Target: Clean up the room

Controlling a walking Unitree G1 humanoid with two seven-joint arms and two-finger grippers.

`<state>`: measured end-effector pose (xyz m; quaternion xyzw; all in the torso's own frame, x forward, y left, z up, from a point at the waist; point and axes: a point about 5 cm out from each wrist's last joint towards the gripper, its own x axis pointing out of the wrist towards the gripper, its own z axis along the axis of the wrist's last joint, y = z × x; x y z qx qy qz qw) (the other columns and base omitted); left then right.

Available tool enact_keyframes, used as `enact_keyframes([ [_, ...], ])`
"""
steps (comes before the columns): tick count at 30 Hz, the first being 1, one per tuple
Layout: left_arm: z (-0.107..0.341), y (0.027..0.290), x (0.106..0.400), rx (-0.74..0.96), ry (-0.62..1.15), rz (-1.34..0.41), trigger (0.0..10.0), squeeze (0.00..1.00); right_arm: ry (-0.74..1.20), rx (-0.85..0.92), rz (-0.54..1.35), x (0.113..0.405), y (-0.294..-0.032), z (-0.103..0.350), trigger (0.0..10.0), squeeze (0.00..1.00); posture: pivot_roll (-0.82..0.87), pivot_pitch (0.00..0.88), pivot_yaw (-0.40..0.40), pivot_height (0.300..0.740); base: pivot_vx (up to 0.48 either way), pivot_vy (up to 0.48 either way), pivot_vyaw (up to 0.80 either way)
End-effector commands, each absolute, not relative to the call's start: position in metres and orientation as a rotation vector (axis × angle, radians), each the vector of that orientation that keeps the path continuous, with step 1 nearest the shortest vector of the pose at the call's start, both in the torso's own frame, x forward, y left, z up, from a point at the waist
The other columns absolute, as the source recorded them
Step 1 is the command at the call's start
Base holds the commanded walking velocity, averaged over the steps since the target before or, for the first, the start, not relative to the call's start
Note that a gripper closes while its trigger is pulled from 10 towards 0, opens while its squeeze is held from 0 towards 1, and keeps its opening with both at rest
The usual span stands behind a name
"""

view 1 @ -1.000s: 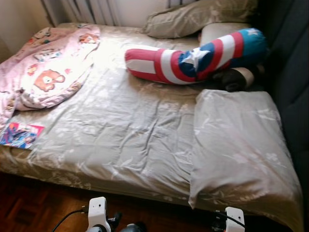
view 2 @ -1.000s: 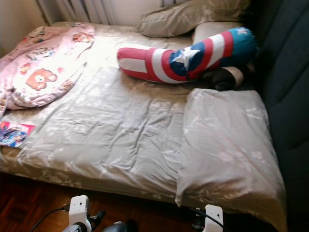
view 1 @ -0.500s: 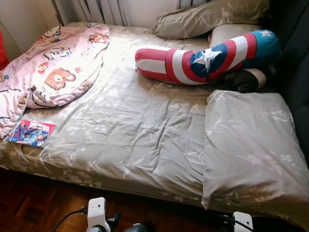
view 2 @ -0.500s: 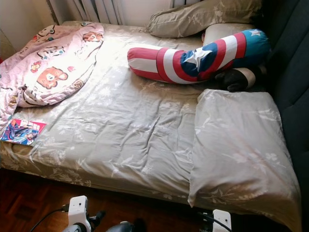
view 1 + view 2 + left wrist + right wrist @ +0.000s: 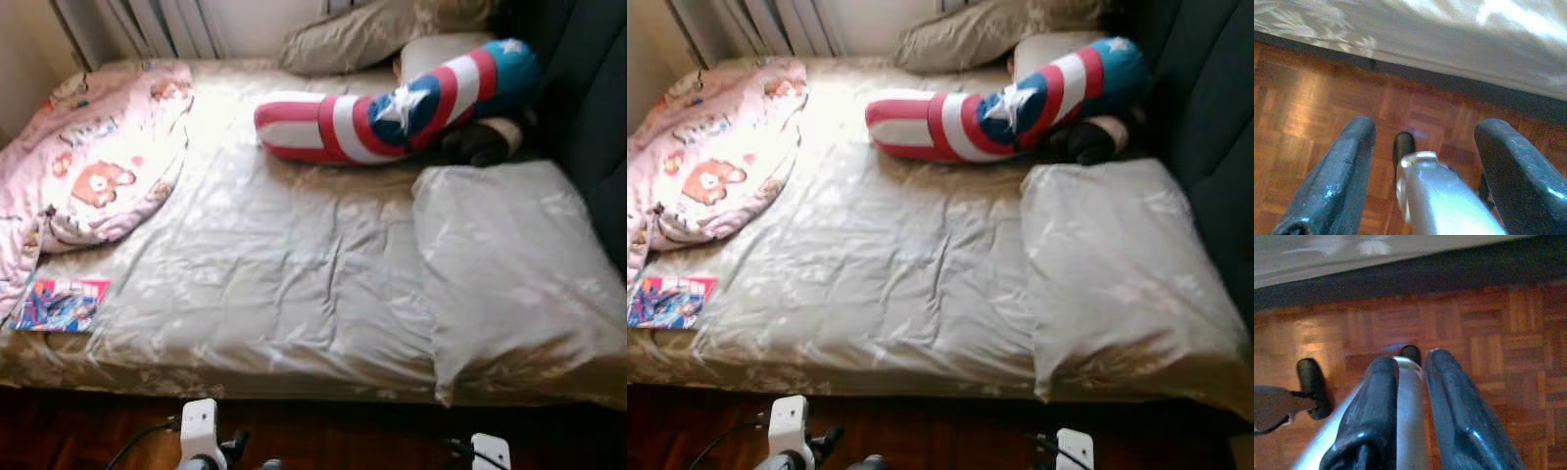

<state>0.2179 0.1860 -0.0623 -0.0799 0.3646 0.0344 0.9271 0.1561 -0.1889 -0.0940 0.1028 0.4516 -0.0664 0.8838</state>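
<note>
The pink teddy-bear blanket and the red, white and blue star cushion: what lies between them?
Just bare, sunlit beige sheet between blanket and cushion, seen in the eye views.

Creased cloth bedsheet [image 5: 294,284] (faint sheen), glossy parquet floor [image 5: 1312,107]

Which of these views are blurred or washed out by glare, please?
Left eye and right eye views: soft motion blur throughout, sunlight bleaching the beige floral bedsheet beside the pink bear-print blanket. Left wrist view: the black pincer fingers are out of focus, the parquet floor glossy with reflections. Right wrist view: similar sheen.
</note>
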Motion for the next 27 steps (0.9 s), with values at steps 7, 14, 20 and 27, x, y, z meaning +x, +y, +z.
enact_keyframes([
  [7, -0.072, 0.188, 0.202, -0.153, 0.808, 0.088, 10.0, 0.0, 0.955, 0.214, -0.111, 0.162, -0.17, -0.094, 10.0, 0.0, 0.04, 0.181, 0.043, 0.74, 0.0, 0.48, 0.0],
  [14, -0.072, 0.188, 0.202, -0.158, 0.814, 0.095, 10.0, 0.0, 0.95, 0.2, -0.116, 0.164, -0.185, -0.092, 10.0, 0.0, 0.04, 0.183, 0.04, 0.74, 0.0, 0.48, 0.0],
  [20, -0.073, 0.19, 0.2, -0.159, 0.815, 0.103, 10.0, 0.0, 0.938, 0.197, -0.134, 0.16, -0.213, -0.089, 10.0, 0.0, 0.04, 0.185, 0.037, 0.74, 0.0, 0.48, 0.0],
  [27, -0.073, 0.191, 0.199, -0.161, 0.817, 0.107, 10.0, 0.0, 0.945, 0.191, -0.123, 0.159, -0.213, -0.089, 10.0, 0.0, 0.04, 0.181, 0.036, 0.74, 0.0, 0.48, 0.0],
])
